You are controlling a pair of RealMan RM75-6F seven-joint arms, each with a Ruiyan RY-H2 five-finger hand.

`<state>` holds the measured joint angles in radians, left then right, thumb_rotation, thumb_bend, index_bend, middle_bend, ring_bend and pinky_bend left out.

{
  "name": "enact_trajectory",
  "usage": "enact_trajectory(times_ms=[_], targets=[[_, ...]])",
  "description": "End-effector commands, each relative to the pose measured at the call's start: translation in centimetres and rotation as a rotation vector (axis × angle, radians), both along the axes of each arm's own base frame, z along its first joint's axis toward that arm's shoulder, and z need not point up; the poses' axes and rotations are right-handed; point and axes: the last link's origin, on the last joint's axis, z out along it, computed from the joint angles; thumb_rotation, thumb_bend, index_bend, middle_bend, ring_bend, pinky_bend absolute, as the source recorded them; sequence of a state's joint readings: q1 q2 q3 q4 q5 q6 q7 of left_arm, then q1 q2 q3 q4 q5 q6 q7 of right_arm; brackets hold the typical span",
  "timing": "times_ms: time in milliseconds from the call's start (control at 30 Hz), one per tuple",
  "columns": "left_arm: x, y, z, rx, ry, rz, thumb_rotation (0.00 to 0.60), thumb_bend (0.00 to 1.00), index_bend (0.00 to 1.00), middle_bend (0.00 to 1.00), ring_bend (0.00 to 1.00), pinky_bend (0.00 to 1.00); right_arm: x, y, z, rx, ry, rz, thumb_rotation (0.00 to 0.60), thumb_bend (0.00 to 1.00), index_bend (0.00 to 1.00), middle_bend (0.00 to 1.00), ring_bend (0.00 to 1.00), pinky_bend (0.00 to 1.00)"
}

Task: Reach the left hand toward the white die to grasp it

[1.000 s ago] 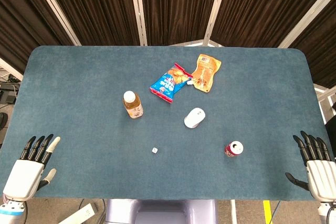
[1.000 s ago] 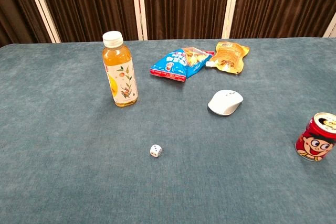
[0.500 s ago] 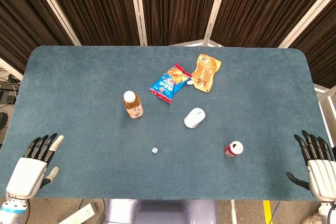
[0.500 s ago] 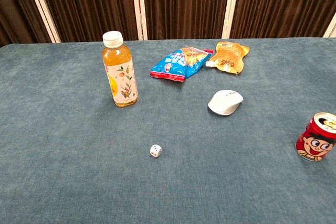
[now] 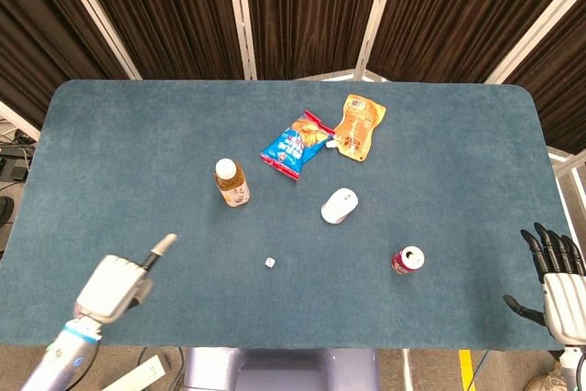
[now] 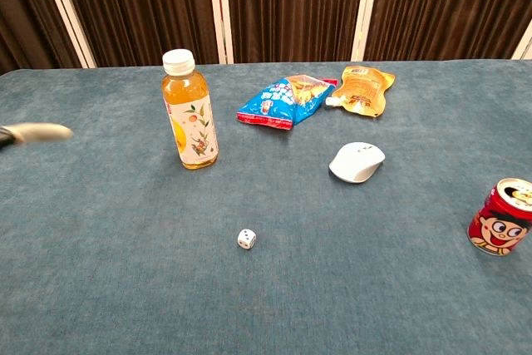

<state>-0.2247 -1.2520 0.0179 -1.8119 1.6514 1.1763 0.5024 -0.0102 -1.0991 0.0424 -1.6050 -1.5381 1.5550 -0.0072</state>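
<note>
I've swung my left hand (image 5: pixel 114 286) in over the near edge of the tabletop (image 5: pixel 119 153); half a second ago it lay flat at the near left corner, fingers spread, and now it sits closer to the white die (image 5: pixel 269 263), turned so that one finger points that way. It holds nothing. I judge the reach as only begun: the hand is well apart from the die, with bare cloth between them. The die has not moved and lies by itself in the open, on the near side of the tea bottle (image 5: pixel 232 181).

My right hand (image 5: pixel 558 286) has slid a little nearer me at the right edge, fingers apart and empty, well apart from the die, to the right of the red drink can (image 5: pixel 407 260). Past the die, a white mouse (image 5: pixel 339 205), then the blue snack bag (image 5: pixel 295 144) and orange pouch (image 5: pixel 358 125), all unchanged.

What I can't read: in the chest view only a blurred fingertip (image 6: pixel 37 131) enters at the left edge, and from above the left hand's other fingers are tucked out of sight, so their curl is unclear. The right hand is cut by the frame.
</note>
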Motion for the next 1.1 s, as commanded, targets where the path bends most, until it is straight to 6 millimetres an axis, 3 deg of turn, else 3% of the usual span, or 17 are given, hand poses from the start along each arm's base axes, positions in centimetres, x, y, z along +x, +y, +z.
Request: enact_trajectory(times_ms=[33, 400, 600, 1100], targets=[[3.6, 1.9, -2.7, -0.114, 0.026, -0.041, 0.600, 0.51, 0.00, 0.86, 0.88, 0.88, -0.3, -0.2, 0.2, -0.006, -0.006, -0.012, 0.600, 0.01, 0.06, 0.00, 0.00, 0.00], [7.9, 4.5, -8.5, -0.245, 0.123, -0.047, 0.600, 0.54, 0.00, 0.86, 0.88, 0.88, -1.0, -0.8, 1.1, -0.024, -0.025, -0.037, 0.600, 0.01, 0.06, 0.00, 0.00, 0.00], [9.4, 4.9, -10.9, -0.307, 0.154, -0.046, 0.600, 0.58, 0.00, 0.86, 0.88, 0.88, -1.4, -1.0, 1.4, -0.031, -0.031, -0.051, 0.600, 0.01, 0.06, 0.00, 0.00, 0.00], [10.9, 4.4, -13.0, -0.356, 0.160, -0.053, 0.600, 0.58, 0.00, 0.86, 0.88, 0.88, -1.9, -0.2, 1.3, -0.028, -0.031, -0.067, 0.600, 0.01, 0.06, 0.00, 0.00, 0.00]])
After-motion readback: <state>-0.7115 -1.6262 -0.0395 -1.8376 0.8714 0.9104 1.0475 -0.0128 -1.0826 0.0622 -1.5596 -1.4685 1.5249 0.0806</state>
